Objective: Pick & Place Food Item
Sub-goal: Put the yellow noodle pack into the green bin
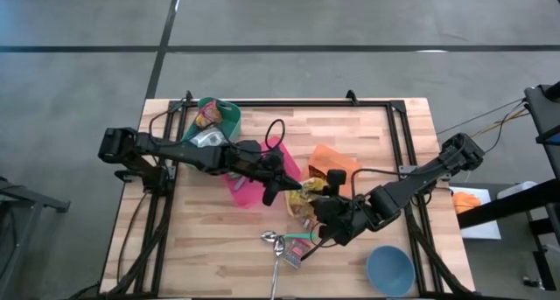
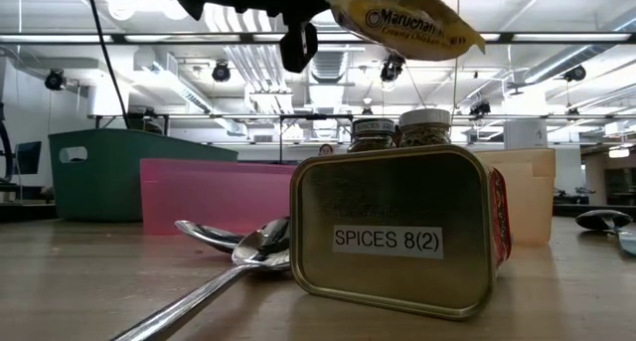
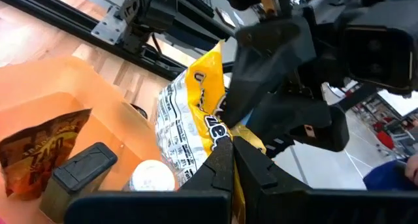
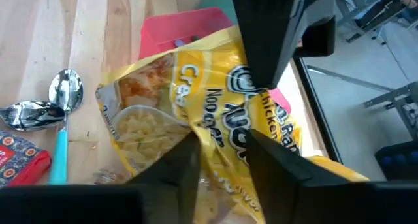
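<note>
Noodle packet [image 1: 308, 191] hangs above mid-table, between both hands. Left hand [image 1: 274, 188] is clamped shut on its top edge; right hand [image 1: 325, 195], just beside it, has fingers parted around the packet's other end.

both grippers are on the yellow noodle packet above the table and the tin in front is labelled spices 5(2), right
Not quite. The tin reads SPICES 8(2), not 5(2), as the low view shows. The rest holds: the left gripper is shut on the yellow noodle packet, the right gripper has its fingers either side of it, and the packet hangs above the table.
</note>
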Controlling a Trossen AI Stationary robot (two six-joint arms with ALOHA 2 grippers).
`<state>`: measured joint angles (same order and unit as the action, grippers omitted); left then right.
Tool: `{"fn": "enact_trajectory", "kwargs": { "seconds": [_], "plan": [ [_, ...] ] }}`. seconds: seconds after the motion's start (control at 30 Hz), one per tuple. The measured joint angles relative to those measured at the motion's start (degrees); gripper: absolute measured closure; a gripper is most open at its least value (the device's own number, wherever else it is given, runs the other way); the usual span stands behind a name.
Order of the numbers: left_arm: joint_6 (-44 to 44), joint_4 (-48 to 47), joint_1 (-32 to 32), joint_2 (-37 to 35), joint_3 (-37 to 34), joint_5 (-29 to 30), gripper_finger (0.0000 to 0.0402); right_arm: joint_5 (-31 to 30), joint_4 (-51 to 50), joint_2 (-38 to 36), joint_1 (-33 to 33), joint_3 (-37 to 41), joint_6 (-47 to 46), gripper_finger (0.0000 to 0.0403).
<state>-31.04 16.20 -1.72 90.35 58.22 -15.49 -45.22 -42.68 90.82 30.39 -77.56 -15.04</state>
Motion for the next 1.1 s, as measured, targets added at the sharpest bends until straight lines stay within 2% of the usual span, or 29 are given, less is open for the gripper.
{"fn": "enact_trajectory", "kwargs": {
  "seconds": [0.2,0.4,0.8,1.1],
  "plan": [
    [1.12,-3.72,0.00,-1.79,0.00,-0.20,0.0401,-0.06,0.05,-0.25,0.00,-0.73,-1.17,0.0211],
    [5.81,-9.98,0.04,-6.44,0.00,1.79,0.0401,-0.14,0.01,-0.36,0.09,-4.03,-1.52,0.0193],
    [14.02,-28.30,0.04,-20.20,-0.02,18.54,0.0401,-1.07,-1.02,-0.39,0.09,-6.08,-2.36,0.0193],
    [14.56,-43.03,1.38,-32.14,-0.02,33.50,0.0401,-5.08,-11.64,-0.39,0.09,-5.94,-17.12,0.0193]
  ]
}}
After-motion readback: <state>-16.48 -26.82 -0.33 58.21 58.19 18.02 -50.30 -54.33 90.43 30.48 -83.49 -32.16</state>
